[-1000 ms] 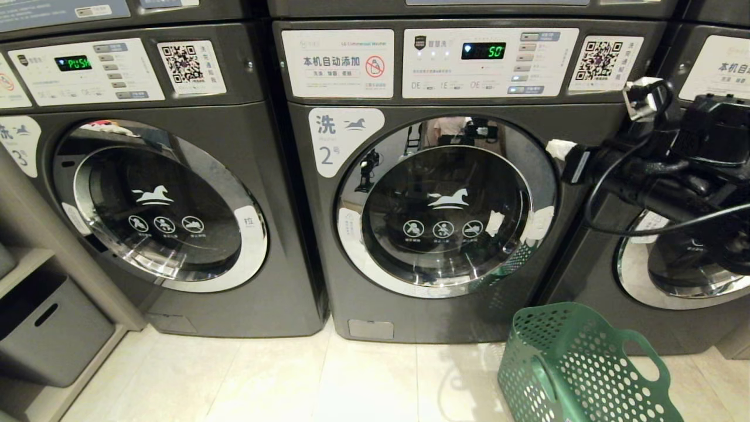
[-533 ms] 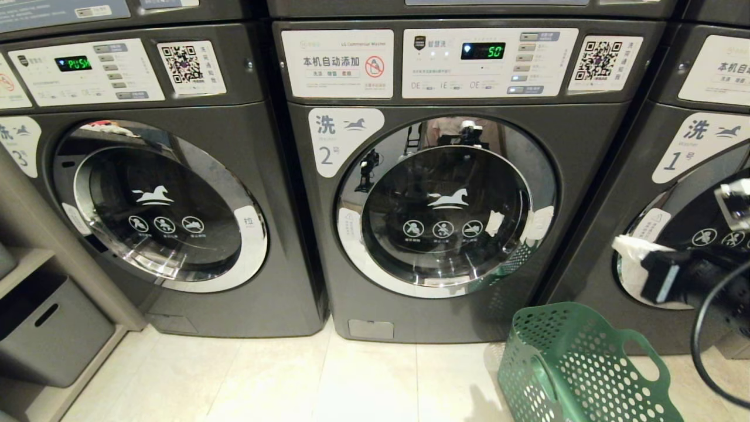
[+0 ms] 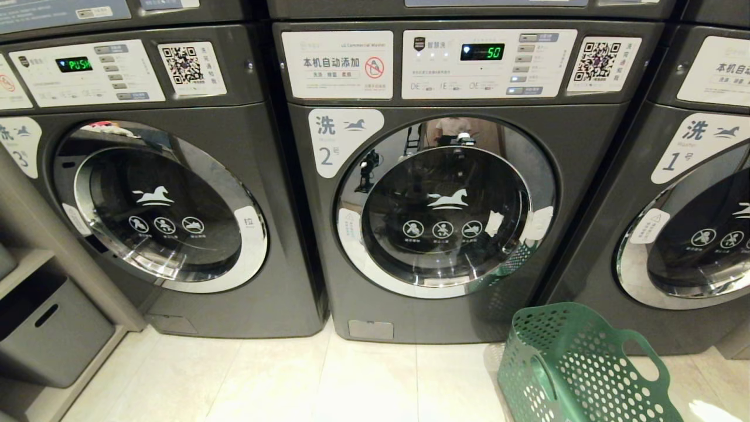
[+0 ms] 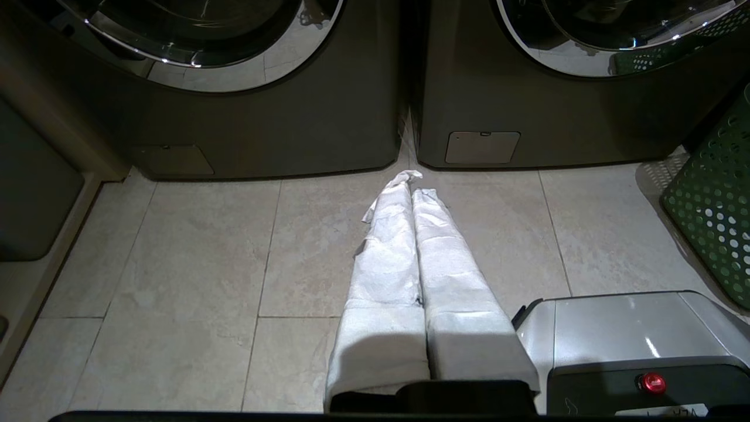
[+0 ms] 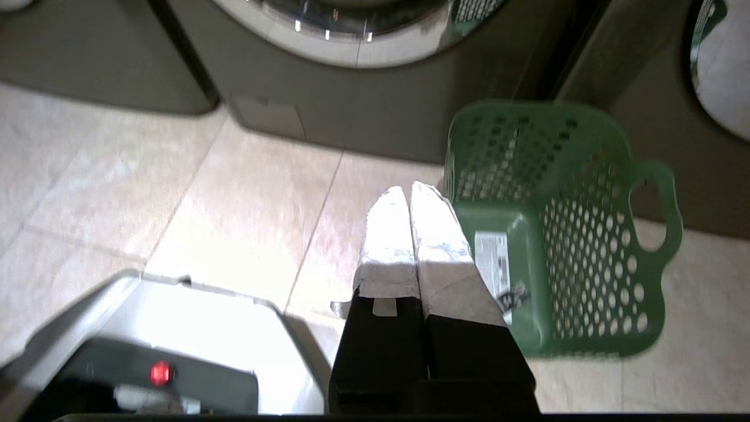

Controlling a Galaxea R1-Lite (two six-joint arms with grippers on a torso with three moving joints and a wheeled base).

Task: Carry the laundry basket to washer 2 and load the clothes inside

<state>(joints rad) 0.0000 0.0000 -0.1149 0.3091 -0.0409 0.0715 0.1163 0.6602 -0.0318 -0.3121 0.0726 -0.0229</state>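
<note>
Both arms hang low over the tiled floor, left gripper point(image 4: 413, 181) and right gripper point(image 5: 407, 193) with fingers pressed together, empty, while the laundry basket point(image 3: 577, 366) sits lower right before the gap between closed washer 2 point(image 3: 445, 205) and washer 1.

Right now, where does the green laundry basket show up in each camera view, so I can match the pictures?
Head view: the laundry basket sits on the floor at the lower right, in front of the gap between washers 2 and 1.
Left wrist view: only its perforated side shows at the right edge.
Right wrist view: right of centre, empty, just past the shut right pincer.
Shared landmark: washer 2's chrome door rim.
</note>
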